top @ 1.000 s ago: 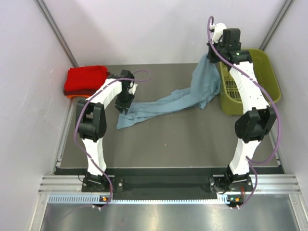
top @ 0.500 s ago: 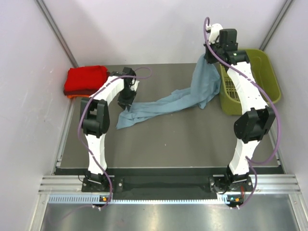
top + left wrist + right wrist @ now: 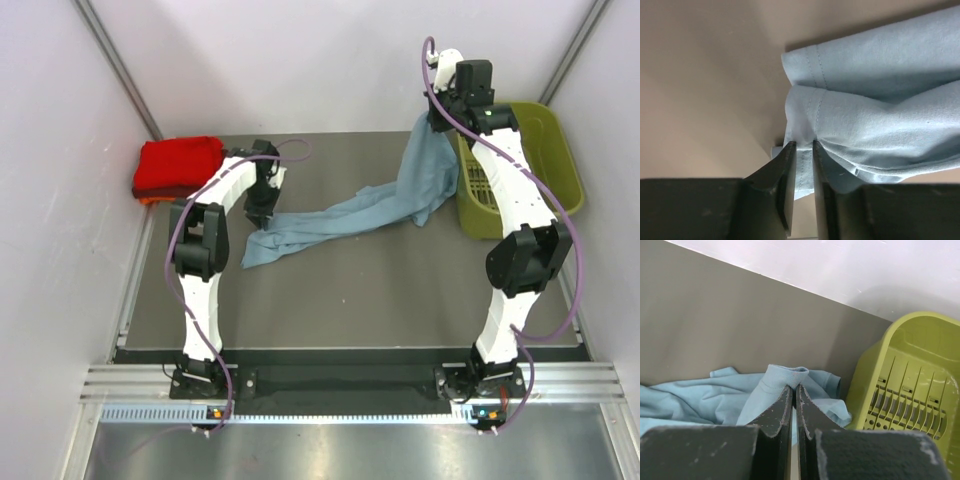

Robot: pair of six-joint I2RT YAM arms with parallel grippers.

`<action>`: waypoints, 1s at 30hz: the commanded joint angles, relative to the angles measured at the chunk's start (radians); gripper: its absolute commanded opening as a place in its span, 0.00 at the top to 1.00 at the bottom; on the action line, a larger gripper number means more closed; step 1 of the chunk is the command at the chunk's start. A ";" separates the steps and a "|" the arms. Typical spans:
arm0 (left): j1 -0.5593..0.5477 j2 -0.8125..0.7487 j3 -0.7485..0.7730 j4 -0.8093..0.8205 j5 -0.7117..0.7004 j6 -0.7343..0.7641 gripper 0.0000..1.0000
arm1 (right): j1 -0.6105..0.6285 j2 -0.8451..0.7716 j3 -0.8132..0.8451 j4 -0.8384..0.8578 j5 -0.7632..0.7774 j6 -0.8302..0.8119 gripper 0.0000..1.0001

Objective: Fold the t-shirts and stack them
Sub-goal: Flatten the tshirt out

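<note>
A dusty grey-blue t-shirt [image 3: 380, 205] is stretched across the table between my two grippers. My left gripper [image 3: 259, 213] is closing on its hem at the left end; the left wrist view shows the cloth [image 3: 870, 120] under the still slightly open jaws of that gripper [image 3: 803, 145]. My right gripper [image 3: 437, 115] is shut on the shirt's collar at the back right and holds it up, so the cloth hangs down; the right wrist view shows the collar [image 3: 790, 374] held in that gripper [image 3: 794, 386]. A folded bright red t-shirt [image 3: 178, 166] lies at the back left, on top of an orange one [image 3: 148, 200].
An olive-green plastic basket [image 3: 525, 170] stands at the back right, right beside the right arm; it also shows in the right wrist view [image 3: 905, 395]. White walls close in the table [image 3: 350, 300] on the left, back and right.
The left arm has shifted slightly toward the back left, and the right gripper has stayed in place with the collar. The shirt lies as it did before.
</note>
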 commanded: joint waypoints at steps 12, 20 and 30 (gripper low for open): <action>0.008 -0.027 0.016 0.011 0.024 -0.022 0.95 | 0.010 -0.025 0.006 0.053 0.014 -0.011 1.00; 0.020 -0.007 0.014 0.017 -0.016 -0.031 0.69 | 0.013 -0.022 0.001 0.053 0.013 -0.013 1.00; 0.028 0.015 0.025 0.006 0.041 -0.036 0.71 | 0.021 -0.019 0.006 0.056 0.031 -0.027 1.00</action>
